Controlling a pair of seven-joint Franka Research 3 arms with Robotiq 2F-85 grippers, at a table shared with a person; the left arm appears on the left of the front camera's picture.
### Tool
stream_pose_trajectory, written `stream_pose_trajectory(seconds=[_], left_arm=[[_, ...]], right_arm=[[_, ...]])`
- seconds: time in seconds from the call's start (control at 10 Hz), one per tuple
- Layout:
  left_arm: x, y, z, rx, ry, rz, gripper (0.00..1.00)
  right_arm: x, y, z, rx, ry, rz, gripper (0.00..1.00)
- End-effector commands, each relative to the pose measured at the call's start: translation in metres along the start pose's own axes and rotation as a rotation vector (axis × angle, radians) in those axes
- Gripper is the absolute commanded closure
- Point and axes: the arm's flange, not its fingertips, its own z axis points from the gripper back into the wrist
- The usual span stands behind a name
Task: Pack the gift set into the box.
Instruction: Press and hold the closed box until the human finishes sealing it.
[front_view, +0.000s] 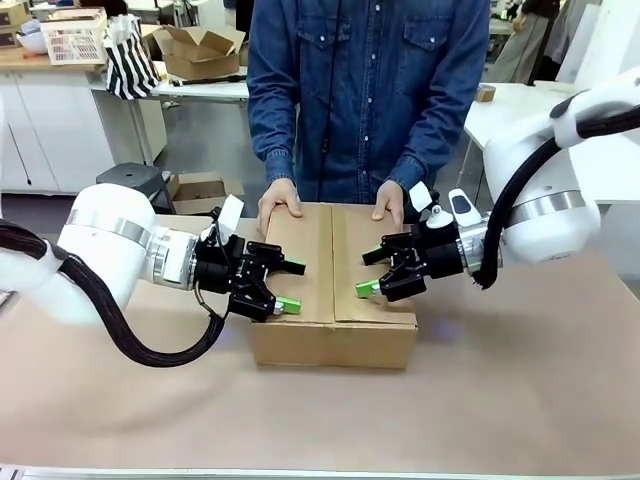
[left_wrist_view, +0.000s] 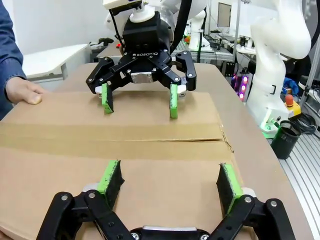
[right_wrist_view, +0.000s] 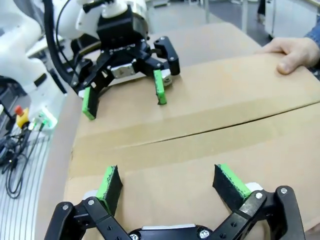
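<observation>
The box (front_view: 335, 345) lies shut directly beneath both pincers. The left pincer (front_view: 292, 286) and right pincer (front_view: 366, 273) are spread wide, empty, over its flaps. Stiff, smooth cardboard is judged; it is best taken at a flap edge.

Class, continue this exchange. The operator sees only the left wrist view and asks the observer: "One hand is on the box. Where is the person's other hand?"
Observer: Also on the box. The front view shows a hand and a second hand at its far edge.
Operator: Is the box's near side damaged?
Observer: No, it looks plain and whole, resting on the table.
Operator: Any other carton about?
Observer: A smaller open carton sits on a counter behind the person.
</observation>
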Motion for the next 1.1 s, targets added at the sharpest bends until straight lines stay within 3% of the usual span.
stream_pose_trajectory(seconds=[0.0,0.3,1.0], left_arm=[[-0.011,0.002,-0.002,0.048,0.017,0.009,0.0],[-0.007,0.019,-0.003,0.147,-0.041,-0.035,0.0],[-0.018,0.018,-0.006,0.081,0.032,0.024,0.0]], right_arm=[[-0.01,-0.009,-0.004,0.003,-0.001,0.046,0.0],[-0.017,-0.018,-0.002,0.058,-0.023,0.047,0.0],[-0.026,-0.024,0.001,0.107,-0.004,0.09,0.0]])
